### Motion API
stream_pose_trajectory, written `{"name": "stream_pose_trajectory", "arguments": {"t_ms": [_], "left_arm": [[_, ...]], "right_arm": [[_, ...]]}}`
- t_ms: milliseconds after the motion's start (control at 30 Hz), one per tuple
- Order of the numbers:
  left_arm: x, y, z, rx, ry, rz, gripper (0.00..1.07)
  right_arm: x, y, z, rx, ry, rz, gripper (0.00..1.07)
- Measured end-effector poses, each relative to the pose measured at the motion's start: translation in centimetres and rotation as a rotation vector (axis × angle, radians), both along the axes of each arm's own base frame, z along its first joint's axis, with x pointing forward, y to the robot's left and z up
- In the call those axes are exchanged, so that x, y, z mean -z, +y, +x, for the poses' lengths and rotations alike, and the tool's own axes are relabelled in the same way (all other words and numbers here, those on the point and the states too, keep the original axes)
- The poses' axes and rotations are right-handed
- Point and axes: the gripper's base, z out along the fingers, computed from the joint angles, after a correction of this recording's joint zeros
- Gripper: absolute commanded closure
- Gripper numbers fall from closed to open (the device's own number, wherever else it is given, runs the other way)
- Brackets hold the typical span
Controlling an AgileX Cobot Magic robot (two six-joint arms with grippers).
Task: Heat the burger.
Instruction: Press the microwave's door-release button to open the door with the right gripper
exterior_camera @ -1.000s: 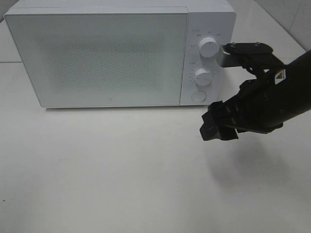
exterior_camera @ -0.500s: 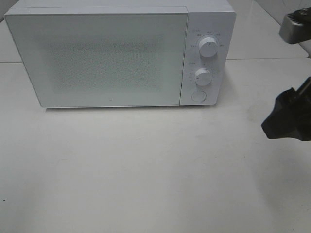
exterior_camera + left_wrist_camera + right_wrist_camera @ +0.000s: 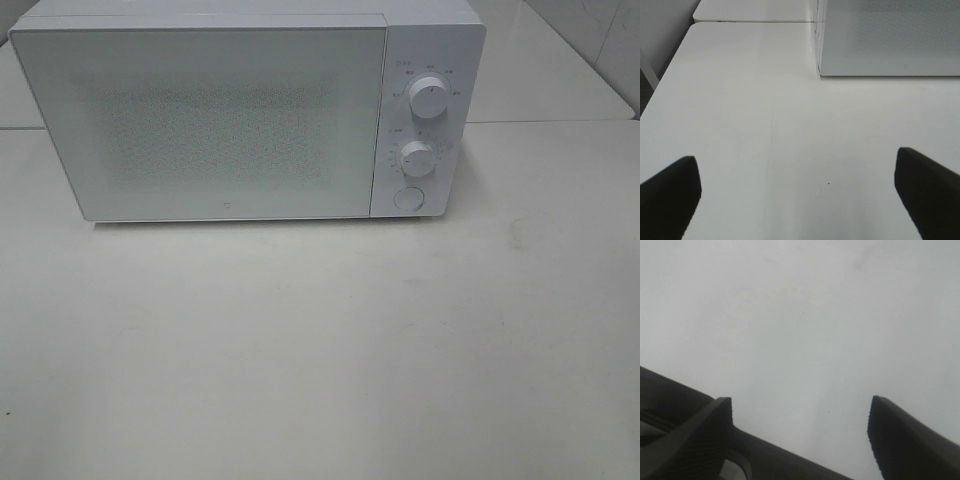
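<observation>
The burger is out of view in every frame. A white microwave (image 3: 250, 110) stands at the back of the table with its door (image 3: 205, 120) shut; part of that door (image 3: 890, 40) also shows in the left wrist view. Neither arm appears in the high view. My left gripper (image 3: 797, 197) is open, its two dark fingertips (image 3: 670, 195) far apart over bare white tabletop, some way in front of the microwave. My right gripper (image 3: 800, 427) is open too, with only plain white surface between its fingers (image 3: 900, 440).
The microwave's right panel carries an upper knob (image 3: 429, 96), a lower knob (image 3: 418, 158) and a round button (image 3: 407, 198). White tabletop (image 3: 320, 350) stretches in front of it. A seam (image 3: 755, 21) between two tables shows to the microwave's left.
The right arm, which stood in front of the microwave's control panel a second ago, has swung out to the right and left the high view. The microwave has not moved.
</observation>
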Motion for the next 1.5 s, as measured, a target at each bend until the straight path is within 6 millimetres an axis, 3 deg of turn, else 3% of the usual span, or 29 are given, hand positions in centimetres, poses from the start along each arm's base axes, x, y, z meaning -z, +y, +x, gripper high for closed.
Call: {"name": "stream_pose_trajectory", "arguments": {"t_ms": [133, 367, 700, 933, 1233, 1500], "left_arm": [[0.0, 0.0, 0.0, 0.000, 0.000, 0.000, 0.06], [0.0, 0.0, 0.0, 0.000, 0.000, 0.000, 0.06], [0.0, 0.0, 0.0, 0.000, 0.000, 0.000, 0.06], [0.0, 0.0, 0.0, 0.000, 0.000, 0.000, 0.06], [0.0, 0.0, 0.0, 0.000, 0.000, 0.000, 0.06], [0.0, 0.0, 0.0, -0.001, 0.000, 0.001, 0.06]], "right_arm": [[0.3, -0.9, -1.6, 0.003, -0.056, 0.021, 0.34], [4.3, -1.8, -3.5, -0.006, -0.123, 0.047, 0.34], [4.1, -3.2, -4.8, 0.165, -0.241, 0.080, 0.34], [4.2, -4.0, -7.2, 0.278, -0.341, 0.113, 0.34], [5.0, -4.4, -9.8, 0.295, -0.448, 0.149, 0.34], [5.0, -4.4, -9.9, 0.296, -0.452, 0.149, 0.34]]}}
